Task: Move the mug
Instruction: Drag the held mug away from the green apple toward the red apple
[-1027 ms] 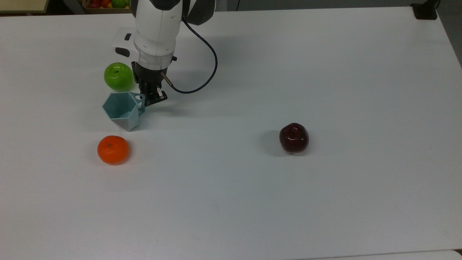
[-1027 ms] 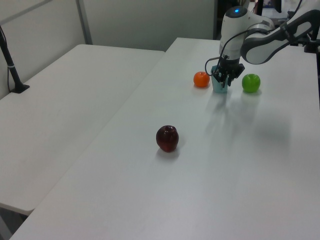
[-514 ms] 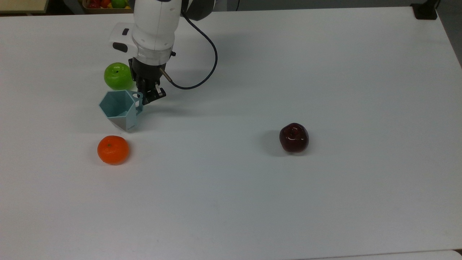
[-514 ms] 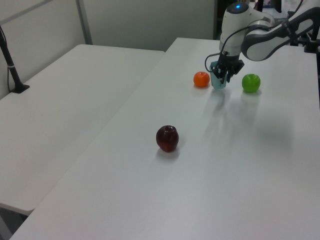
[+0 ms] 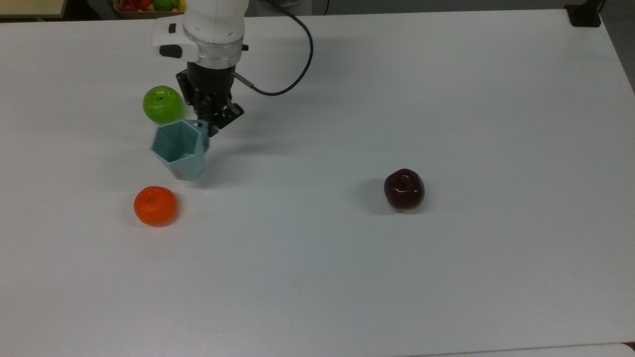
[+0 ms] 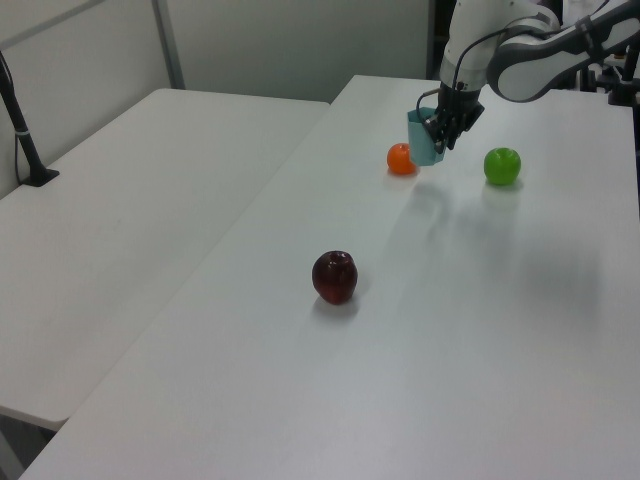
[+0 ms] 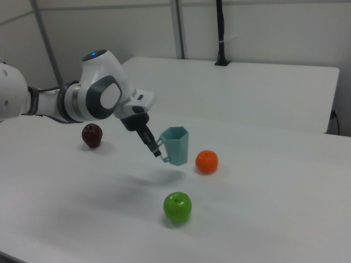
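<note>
The gripper (image 7: 156, 150) pinches the mug (image 7: 175, 145) by its handle, holding it tilted clear above the tabletop (image 5: 347, 272) near the top view's upper-left corner, between the green apple (image 5: 162, 104) and the orange (image 5: 155, 205)

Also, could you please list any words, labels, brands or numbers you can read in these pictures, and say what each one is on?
There is no readable text. The mug, held at its handle by the gripper, the green apple, the orange, the dark red apple and the white table carry no legible lettering.
</note>
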Controlling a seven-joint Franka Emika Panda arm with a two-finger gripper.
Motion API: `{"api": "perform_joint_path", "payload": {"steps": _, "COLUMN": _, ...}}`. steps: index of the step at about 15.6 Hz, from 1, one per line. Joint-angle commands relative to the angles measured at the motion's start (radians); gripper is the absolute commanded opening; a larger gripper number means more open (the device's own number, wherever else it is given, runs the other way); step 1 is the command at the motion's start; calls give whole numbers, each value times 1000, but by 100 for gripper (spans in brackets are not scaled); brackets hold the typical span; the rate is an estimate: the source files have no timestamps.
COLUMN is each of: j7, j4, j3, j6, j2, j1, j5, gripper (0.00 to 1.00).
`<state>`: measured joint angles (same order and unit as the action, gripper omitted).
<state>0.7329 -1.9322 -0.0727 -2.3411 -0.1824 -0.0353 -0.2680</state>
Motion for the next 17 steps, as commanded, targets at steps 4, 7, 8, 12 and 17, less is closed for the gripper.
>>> {"api": "perform_joint_path", "payload": {"steps": 4, "j7": -332, "j4": -155, "j3": 51, "j6": 88, "j2": 173, "j1": -41, "j5": 207, "gripper": 16}}
{"api": "perform_joint_path", "payload": {"steps": 7, "j7": -392, "j4": -223, "j3": 53, "j6": 86, "j2": 192, "j1": -87, "j5": 207, "gripper": 16}}
{"api": "perform_joint_path", "payload": {"steps": 8, "j7": -398, "j4": -226, "j3": 54, "j6": 82, "j2": 190, "j1": -101, "j5": 207, "gripper": 16}}
{"api": "perform_joint_path", "payload": {"steps": 12, "j7": -444, "j4": -226, "j3": 54, "j6": 74, "j2": 176, "j1": -112, "j5": 207, "gripper": 16}}
{"api": "perform_joint_path", "payload": {"steps": 17, "j7": -452, "j4": -226, "j3": 53, "j6": 65, "j2": 152, "j1": -135, "j5": 207, "gripper": 17}}
